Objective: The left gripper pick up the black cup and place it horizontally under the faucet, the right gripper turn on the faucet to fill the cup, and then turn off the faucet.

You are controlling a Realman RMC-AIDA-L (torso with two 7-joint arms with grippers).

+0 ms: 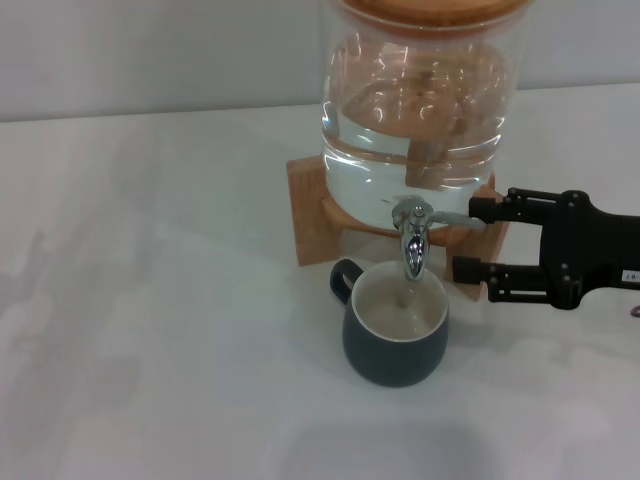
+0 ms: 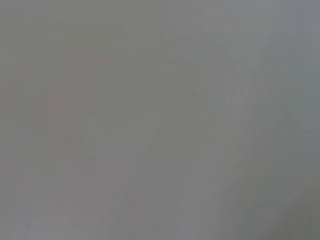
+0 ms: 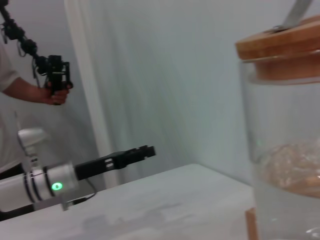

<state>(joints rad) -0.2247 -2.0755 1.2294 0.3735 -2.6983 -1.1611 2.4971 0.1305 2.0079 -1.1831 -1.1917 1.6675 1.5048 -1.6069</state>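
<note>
The black cup (image 1: 395, 335) stands upright on the white table, its cream inside right below the faucet (image 1: 413, 238), handle to the back left. The faucet's thin lever (image 1: 450, 217) points right, and its tip reaches the upper finger of my right gripper (image 1: 478, 240). That gripper is open, level with the faucet and just right of the cup. My left gripper (image 3: 142, 151) shows only in the right wrist view, held off above the table away from the dispenser, its green light (image 3: 56, 186) lit. The left wrist view shows only a blank grey surface.
The clear glass dispenser (image 1: 420, 110) holds water and sits on a wooden stand (image 1: 310, 215); its wooden lid (image 3: 280, 50) shows in the right wrist view. A person's arm (image 3: 25, 90) holding a black device is far behind the left arm.
</note>
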